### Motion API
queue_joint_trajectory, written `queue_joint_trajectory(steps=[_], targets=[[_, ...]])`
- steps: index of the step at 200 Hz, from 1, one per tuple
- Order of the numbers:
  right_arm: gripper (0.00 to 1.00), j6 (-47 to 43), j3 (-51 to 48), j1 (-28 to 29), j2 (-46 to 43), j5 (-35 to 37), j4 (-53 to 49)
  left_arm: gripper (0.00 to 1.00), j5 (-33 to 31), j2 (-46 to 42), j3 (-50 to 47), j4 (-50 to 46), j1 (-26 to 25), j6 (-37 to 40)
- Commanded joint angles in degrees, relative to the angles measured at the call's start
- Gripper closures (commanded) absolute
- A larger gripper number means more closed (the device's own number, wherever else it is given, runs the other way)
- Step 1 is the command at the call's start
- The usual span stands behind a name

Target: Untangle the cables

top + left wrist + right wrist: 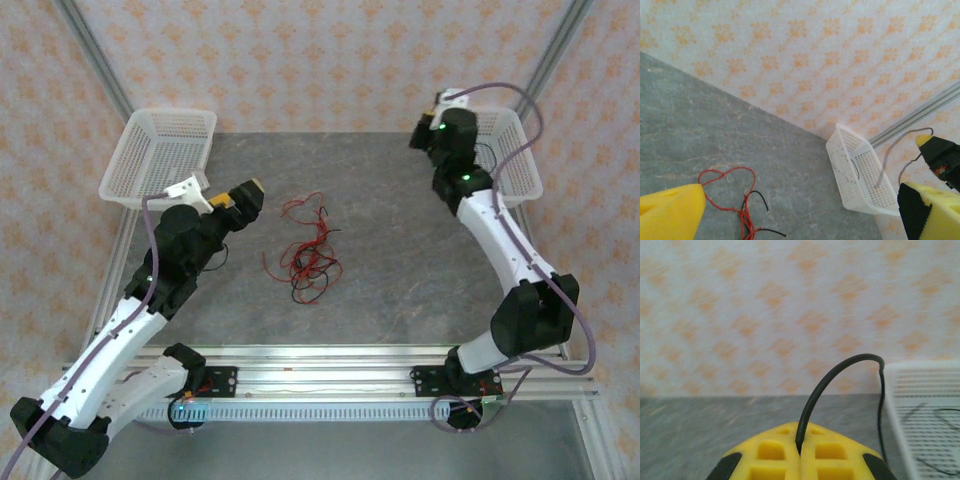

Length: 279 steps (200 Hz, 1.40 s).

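A white left basket (160, 150) is sitting at the far left corner of the tabletop (400, 270). Just in front of it the left gripper (215, 192) is hovering released, its jaws standing wide apart with nothing between them, pointing toward the middle of the tabletop. The cables (308, 250), red and black strands, are lying in a loose tangle near the middle of the tabletop, a little left of centre, apart from both grippers. Toward the far right corner the right gripper (800, 447) is clenching a black cable (862, 357), which is arching up from between the yellow fingers and then hanging down beside the white right basket (925, 385).
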Motion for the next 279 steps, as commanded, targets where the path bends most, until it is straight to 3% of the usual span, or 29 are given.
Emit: queue_joint_trajectory(steps=[1,34,62,153,204,236,279], targets=[[1.00,2.42,4.53,-4.86,3.45,-1.39,-1.40,0.01,-0.52,-1.74,-3.23,5.68,0.94,1.57],[1.00,3.67,10.75,-10.33,10.84,-3.60,-2.49,0.01,3.08,-2.12,-4.50,7.51,1.54,2.83],[1.00,4.40,16.61,-12.31,18.99,-3.67,-3.34,0.01,1.55,-1.70,-3.32,5.49,1.52,3.91],[1.00,11.66,36.82,-14.50,45.31,4.82,-14.93,0.04,-1.56,4.39,2.95,-6.66,1.52,7.38],[0.56,15.19,42.70,-14.79,50.15,5.50,-22.31,0.06,-1.30,6.69,4.83,-13.04,1.54,7.91],[0.43,15.82,42.40,-14.78,47.21,5.31,-26.39,0.09,-1.43,7.18,4.23,-15.84,1.51,7.06],[0.41,17.90,32.49,-14.78,35.44,3.00,-26.89,0.13,-1.41,9.50,1.46,-18.02,1.58,5.99]])
